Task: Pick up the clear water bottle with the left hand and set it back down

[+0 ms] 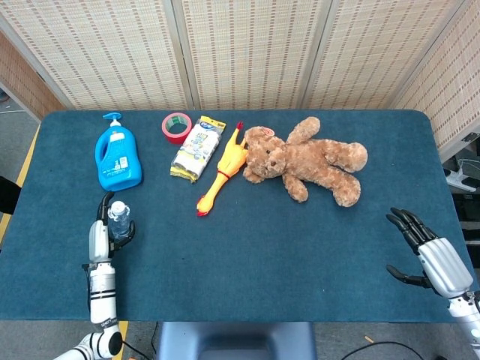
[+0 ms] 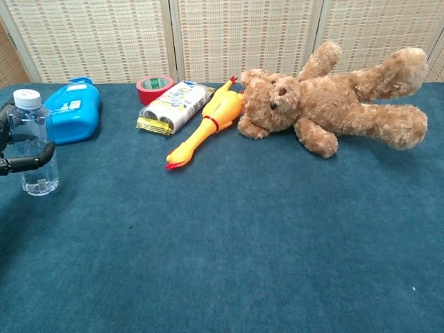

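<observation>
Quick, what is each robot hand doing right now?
Left hand: holding the clear water bottle, upright.
Right hand: open, fingers spread, holding nothing.

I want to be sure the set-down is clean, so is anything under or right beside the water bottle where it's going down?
Nothing visible. The clear water bottle, held upright by the left hand, meets bare table.

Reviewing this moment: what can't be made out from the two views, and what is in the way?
- Left robot hand, chest view: mostly cut off by the left edge; only fingers around the water bottle show.
- Whether the bottle's base rests on the table: not certain in either view.
- Right robot hand: absent from the chest view; head view shows it near the right edge.
- Print on the white packet: too small to read.
</observation>
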You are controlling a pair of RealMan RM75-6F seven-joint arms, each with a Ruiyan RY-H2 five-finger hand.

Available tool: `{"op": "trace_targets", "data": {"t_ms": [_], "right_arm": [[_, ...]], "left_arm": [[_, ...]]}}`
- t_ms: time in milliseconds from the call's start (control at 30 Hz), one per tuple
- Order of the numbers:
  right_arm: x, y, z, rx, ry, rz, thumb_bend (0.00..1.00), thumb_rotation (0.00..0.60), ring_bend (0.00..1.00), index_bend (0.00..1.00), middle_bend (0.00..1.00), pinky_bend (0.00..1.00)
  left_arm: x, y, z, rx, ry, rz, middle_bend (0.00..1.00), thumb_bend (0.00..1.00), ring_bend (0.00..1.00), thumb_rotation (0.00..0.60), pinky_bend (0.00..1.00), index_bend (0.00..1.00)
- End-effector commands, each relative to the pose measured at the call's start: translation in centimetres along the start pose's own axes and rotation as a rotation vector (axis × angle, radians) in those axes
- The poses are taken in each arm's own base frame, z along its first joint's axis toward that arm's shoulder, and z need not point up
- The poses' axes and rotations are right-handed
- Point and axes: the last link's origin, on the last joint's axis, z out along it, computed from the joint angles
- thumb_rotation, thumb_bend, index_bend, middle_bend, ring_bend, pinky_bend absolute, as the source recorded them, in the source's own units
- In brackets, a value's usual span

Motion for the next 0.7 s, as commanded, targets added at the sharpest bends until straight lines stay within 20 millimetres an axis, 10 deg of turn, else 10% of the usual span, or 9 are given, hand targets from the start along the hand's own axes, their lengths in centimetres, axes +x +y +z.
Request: {"op": "trace_targets", "data": {"t_ms": [33, 700], "right_arm": [[0.0, 0.0, 0.0, 0.000, 0.000, 0.000, 0.14, 0.600, 0.00, 0.00, 0.00, 0.26], [0.0, 0.0, 0.0, 0.000, -0.001, -0.003, 0.14, 0.600, 0.00, 0.00, 0.00, 0.26]], "left_arm": [[0.1, -0.2, -0.1, 0.006, -0.039, 0.018, 0.00, 0.43, 0.01, 0.600, 0.17, 0.00], [1.9, -0.1, -0.1, 0.029, -0.151, 0.088, 0.00, 0.38, 0.00, 0.600, 0.15, 0.00]]}}
